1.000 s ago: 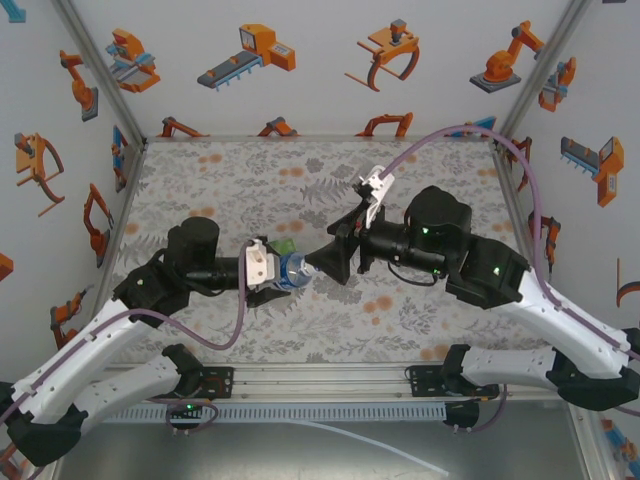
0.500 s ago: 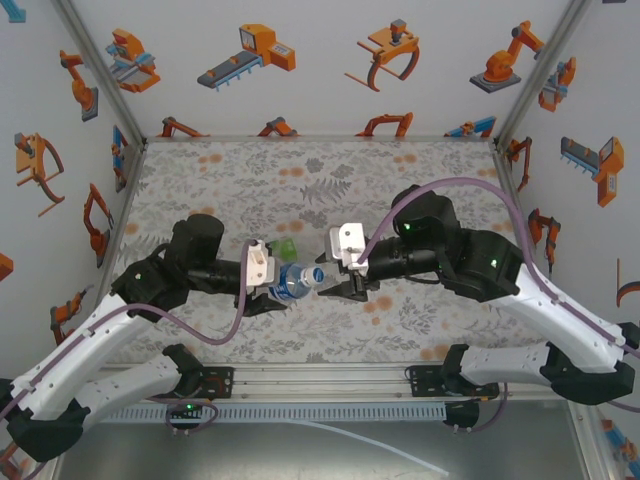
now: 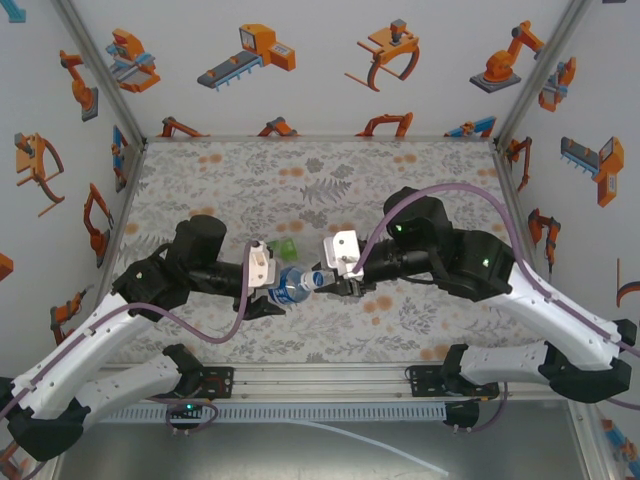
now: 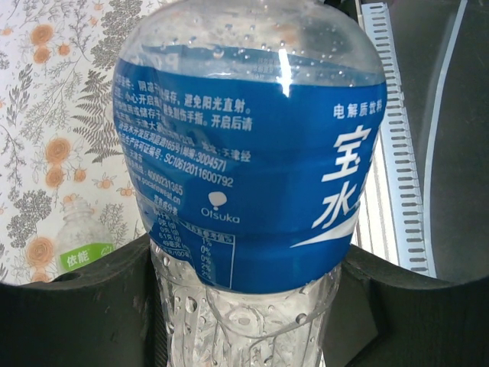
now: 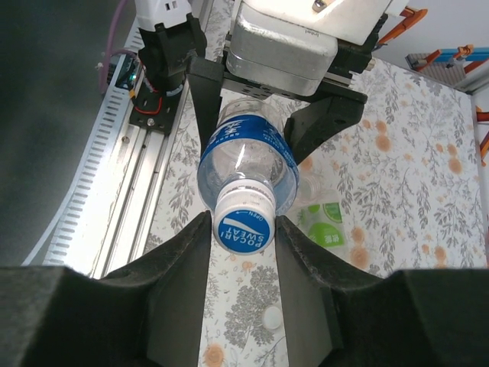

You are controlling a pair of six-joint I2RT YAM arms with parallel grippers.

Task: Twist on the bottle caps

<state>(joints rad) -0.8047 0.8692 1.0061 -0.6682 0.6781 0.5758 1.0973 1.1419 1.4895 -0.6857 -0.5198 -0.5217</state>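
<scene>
A clear bottle with a blue label [image 3: 293, 283] hangs tilted above the table, its neck pointing right. My left gripper [image 3: 278, 288] is shut on its lower body; in the left wrist view the bottle [image 4: 244, 176] stands between the black fingers [image 4: 84, 306]. A white and blue bottle cap [image 5: 244, 222] sits on the neck. My right gripper [image 5: 243, 229] has a finger on each side of that cap, closing on it, and meets the neck at the cap [image 3: 318, 279]. A loose whitish cap [image 5: 271, 317] lies on the table below.
A bottle with a green-and-white label [image 5: 325, 222] lies on the floral table just behind the held one, also seen as the labelled bottle [image 3: 284, 247]. An aluminium rail [image 3: 320, 380] runs along the near edge. Sticker-covered walls [image 3: 60, 150] enclose the table.
My right gripper swung in from the right, turned its wrist and began to close its jaws around the cap on the bottle neck. The left gripper kept hold of the bottle, nearly still.
</scene>
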